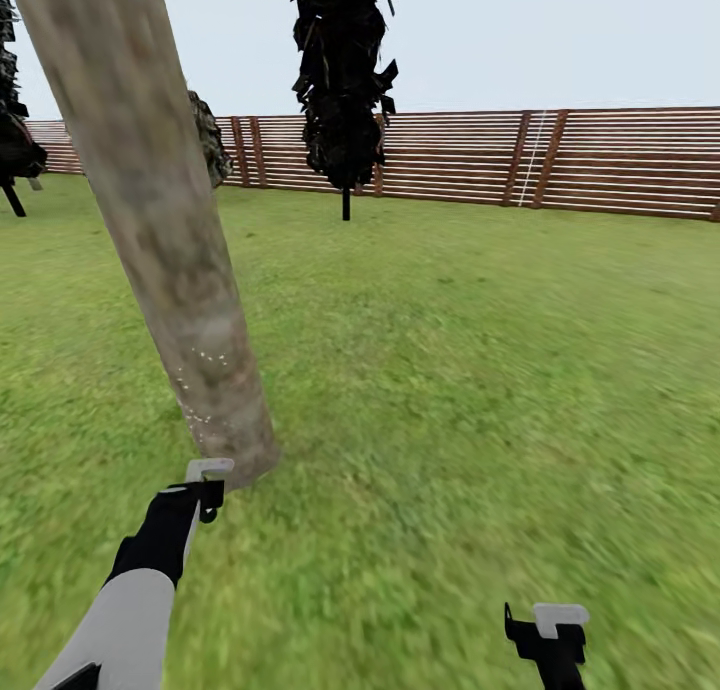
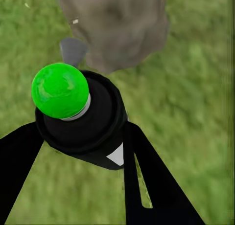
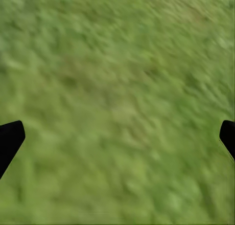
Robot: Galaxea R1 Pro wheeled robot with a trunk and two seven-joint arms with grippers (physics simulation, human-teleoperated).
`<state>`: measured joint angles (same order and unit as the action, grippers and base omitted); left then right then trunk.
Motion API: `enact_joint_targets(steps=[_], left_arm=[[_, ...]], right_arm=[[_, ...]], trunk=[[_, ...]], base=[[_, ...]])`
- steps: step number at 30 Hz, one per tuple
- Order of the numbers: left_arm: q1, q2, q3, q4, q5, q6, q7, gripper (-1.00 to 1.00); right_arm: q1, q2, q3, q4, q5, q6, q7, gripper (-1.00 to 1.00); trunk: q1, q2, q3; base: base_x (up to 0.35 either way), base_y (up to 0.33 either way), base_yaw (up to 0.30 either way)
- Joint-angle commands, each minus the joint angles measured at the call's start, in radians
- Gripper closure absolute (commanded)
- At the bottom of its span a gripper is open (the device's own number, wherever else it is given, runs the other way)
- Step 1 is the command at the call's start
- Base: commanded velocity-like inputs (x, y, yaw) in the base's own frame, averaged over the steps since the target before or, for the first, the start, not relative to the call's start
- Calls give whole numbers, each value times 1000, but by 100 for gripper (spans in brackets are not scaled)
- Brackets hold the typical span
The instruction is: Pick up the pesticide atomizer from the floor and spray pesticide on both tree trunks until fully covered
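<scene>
Several trees stand before us in the garden: the near tree trunk (image 1: 150, 220) leans across the head view at left, mottled grey-brown and flared where it meets the floor (image 1: 450, 370), while a second tree (image 1: 343, 80) with dark ragged foliage rises farther off, in front of the brown slatted fence (image 1: 600, 160). Fine white specks of pesticide (image 1: 205, 385) dot the lower part of the near trunk, more thickly toward its base.

Our left hand (image 1: 207, 482) hovers just beside the foot of that trunk, its two black fingers (image 2: 147, 181) closed around the pesticide atomizer (image 2: 83, 112). Through the left wrist view we see the bottle's dark round body with a bright green ball on top and a white patch low on its side, gripped on both flanks, with the trunk base (image 2: 117, 24) close ahead of it over grass.

Our right hand (image 1: 548, 638) hangs low over open lawn, well apart from the tree. Its black fingertips (image 3: 10, 139) sit wide apart at the edges of the right wrist view, with nothing between them but blurred green grass (image 3: 117, 107).
</scene>
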<state>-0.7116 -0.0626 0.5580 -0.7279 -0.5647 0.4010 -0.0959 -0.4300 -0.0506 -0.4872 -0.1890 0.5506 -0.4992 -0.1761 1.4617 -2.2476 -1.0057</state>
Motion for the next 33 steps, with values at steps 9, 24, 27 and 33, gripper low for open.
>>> enact_joint_targets(steps=[9, 24, 27, 33], left_arm=[[-2, -2, 8, -4, -8, 2, -10, 100], [-1, -13, 8, -3, -6, 2, -10, 100], [-1, -13, 8, -5, 15, 1, -11, 100], [70, 3, 5, -19, 64, -201, -34, 100]], right_arm=[[-1, 1, -5, 2, 11, -3, -5, -100], [-1, 2, -5, 2, 11, -3, -5, -100], [-1, 2, -5, 2, 11, -3, -5, -100], [-1, 2, -5, 2, 11, -3, -5, -100]], trunk=[[0, 0, -1], [0, 0, -1], [0, 0, -1], [0, 0, -1]], base=[[102, -238, 125], [47, -274, 154], [32, -275, 106], [2, -274, 248]])
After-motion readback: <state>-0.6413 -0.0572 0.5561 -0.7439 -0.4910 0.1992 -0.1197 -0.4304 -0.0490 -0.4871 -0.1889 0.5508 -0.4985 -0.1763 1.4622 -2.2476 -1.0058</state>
